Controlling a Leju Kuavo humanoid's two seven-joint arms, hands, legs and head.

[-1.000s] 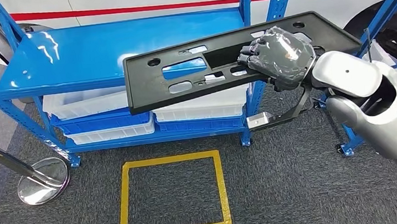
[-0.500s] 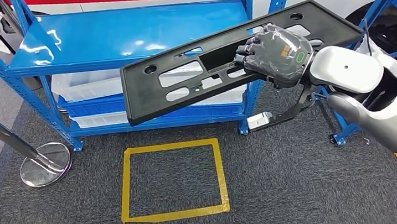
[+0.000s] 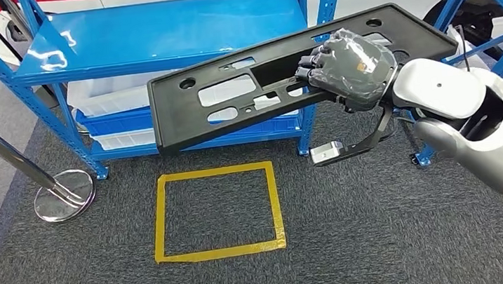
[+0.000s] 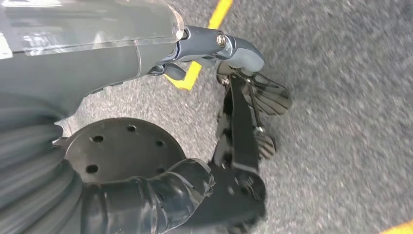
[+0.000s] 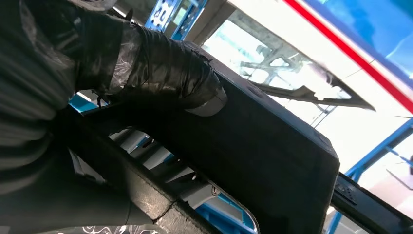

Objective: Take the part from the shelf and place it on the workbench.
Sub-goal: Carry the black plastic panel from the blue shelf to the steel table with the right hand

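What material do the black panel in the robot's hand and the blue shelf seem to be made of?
Black panel: probably moulded plastic, matte, with shaped cut-outs and thin ribs. Blue shelf: probably painted steel, glossy, showing bright reflections and perforated uprights. The right hand grips the panel.

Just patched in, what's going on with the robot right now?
The robot's right hand grips a long flat black plastic panel with cut-outs, holding it in the air, tilted, in front of the blue metal shelf rack. The rack's top shelf is bare, with white bins on the lower levels. The left hand hangs over the grey carpet holding nothing. On the floor below the panel is a square of yellow tape. No workbench shows, so the placing is not yet done.
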